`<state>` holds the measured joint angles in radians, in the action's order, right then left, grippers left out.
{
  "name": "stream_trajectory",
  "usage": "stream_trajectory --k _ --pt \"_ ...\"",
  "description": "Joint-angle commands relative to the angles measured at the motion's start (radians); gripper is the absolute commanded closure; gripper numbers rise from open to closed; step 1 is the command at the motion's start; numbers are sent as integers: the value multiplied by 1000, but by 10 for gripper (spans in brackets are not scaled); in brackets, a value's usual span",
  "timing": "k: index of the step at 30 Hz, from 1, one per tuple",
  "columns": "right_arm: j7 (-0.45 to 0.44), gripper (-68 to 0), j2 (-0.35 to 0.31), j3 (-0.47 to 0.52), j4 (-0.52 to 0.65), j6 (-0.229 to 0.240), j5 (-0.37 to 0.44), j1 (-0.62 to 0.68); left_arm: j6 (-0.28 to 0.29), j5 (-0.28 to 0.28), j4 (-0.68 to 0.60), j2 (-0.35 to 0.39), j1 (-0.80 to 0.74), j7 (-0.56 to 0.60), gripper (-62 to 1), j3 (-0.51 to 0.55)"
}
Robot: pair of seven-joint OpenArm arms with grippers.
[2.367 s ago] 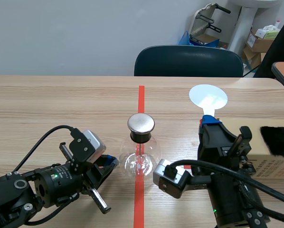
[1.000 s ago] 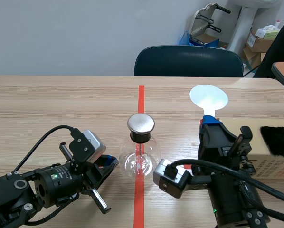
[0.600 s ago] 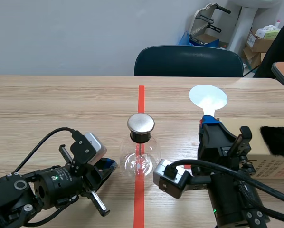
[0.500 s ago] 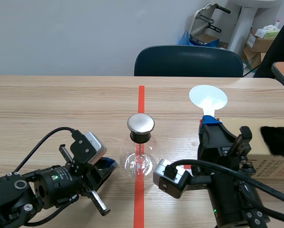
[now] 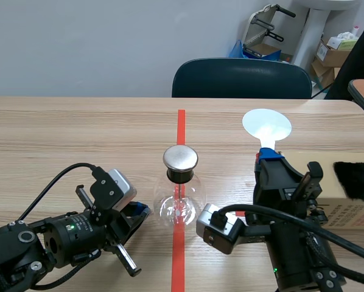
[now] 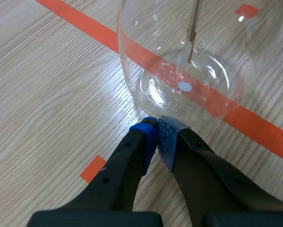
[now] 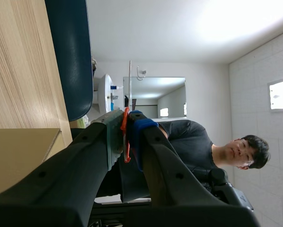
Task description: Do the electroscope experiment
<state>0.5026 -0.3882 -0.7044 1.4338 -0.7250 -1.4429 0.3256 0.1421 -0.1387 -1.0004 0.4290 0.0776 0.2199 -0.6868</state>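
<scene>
left wrist view: l tool [image 6: 158, 128] closed beside flask [image 6: 151, 80] edge; right wrist view: r tool [image 7: 126, 135] clamps paddle [image 5: 266, 126].

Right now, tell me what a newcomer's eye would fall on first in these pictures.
The glass flask with its shiny metal cap stands on the red tape line in the middle of the table. Beside it, the right arm's fingers are shut on a round white paddle, holding it flat. The left arm's fingers lie shut, low by the flask's base.
</scene>
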Motion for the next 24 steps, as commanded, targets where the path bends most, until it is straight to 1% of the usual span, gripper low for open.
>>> stream_trajectory --k 1,4,7,16,20,24 --pt "3 -10 0 3 10 -58 0 -10 2 -6 -13 -13 0 19 -31 1" --pt "-21 -10 0 3 10 -58 -1 -10 2 -6 -13 -13 0 25 -31 1" --pt "-72 -10 0 4 10 -58 -1 -10 2 -6 -13 -13 0 26 -32 1" --pt "-299 -10 0 4 10 -58 -1 -10 2 -6 -13 -11 -3 26 -32 1" --pt "-383 -10 0 4 10 -58 -1 -10 2 -6 -13 -9 -19 69 -31 3" --pt "-463 -10 0 4 10 -58 -1 -10 2 -6 -13 -10 -31 79 -31 3"
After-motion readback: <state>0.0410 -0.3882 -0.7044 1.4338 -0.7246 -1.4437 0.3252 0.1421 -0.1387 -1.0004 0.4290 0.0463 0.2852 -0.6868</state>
